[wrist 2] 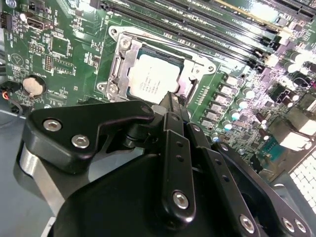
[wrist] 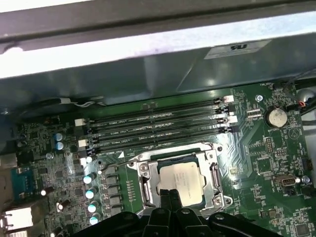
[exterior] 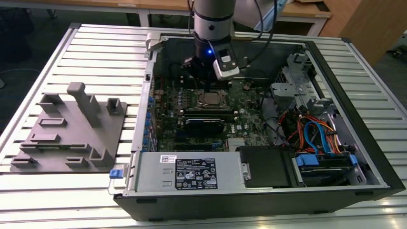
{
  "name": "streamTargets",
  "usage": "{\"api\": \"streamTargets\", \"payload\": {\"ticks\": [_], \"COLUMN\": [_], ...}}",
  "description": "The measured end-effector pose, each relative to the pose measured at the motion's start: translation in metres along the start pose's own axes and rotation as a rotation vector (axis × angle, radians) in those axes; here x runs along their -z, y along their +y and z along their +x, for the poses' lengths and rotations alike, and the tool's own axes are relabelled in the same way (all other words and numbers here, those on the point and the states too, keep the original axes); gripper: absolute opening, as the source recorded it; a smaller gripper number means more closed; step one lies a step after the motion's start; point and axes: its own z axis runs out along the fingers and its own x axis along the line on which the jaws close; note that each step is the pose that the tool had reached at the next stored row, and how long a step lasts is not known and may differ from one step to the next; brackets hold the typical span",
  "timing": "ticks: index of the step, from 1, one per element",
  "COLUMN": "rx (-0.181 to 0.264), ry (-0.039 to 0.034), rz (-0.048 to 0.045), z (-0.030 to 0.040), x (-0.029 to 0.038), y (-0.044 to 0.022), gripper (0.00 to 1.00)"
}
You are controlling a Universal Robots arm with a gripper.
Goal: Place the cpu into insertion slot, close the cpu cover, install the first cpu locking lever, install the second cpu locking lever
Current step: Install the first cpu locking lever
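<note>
Item: gripper (wrist 2: 173, 100), fingers brought together with nothing between them, tips poised at one edge of the insertion slot (exterior: 209, 99) on the green board; contact cannot be told. Cpu (wrist: 181, 178): seated in the slot, its silver top showing through the window of the cpu cover (wrist: 215, 173), which lies flat over it. Step in hand, by judgement: the locking levers, placement and cover being done; whether either wire lever is latched cannot be told. Such work calls for a closed tip pressing a thin wire down and under its catch. The exterior view adds the open computer case (exterior: 254, 205) and a grey fixture block (exterior: 70, 129) at the exterior view's left. The first wrist view adds the memory slots (wrist: 158, 129) beyond the socket.
</note>
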Motion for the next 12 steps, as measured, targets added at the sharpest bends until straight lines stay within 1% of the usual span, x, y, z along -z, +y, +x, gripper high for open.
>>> {"api": "streamTargets", "payload": {"ticks": [4, 5, 7, 8, 12], "rx": [0.002, 0.002, 0.002, 0.007, 0.063], "ry": [-0.0057, -0.0063, -0.0055, -0.0051, -0.0020], "rz": [-0.0012, -0.0021, -0.0071, -0.0077, -0.0100], "z": [0.0032, 0.0043, 0.0054, 0.0057, 0.0059], "x": [0.0035, 0.0037, 0.0038, 0.0038, 0.0038], "y": [-0.0004, -0.0005, -0.0007, -0.0007, -0.0008], "gripper": [0.10, 0.10, 0.10, 0.10, 0.10]}}
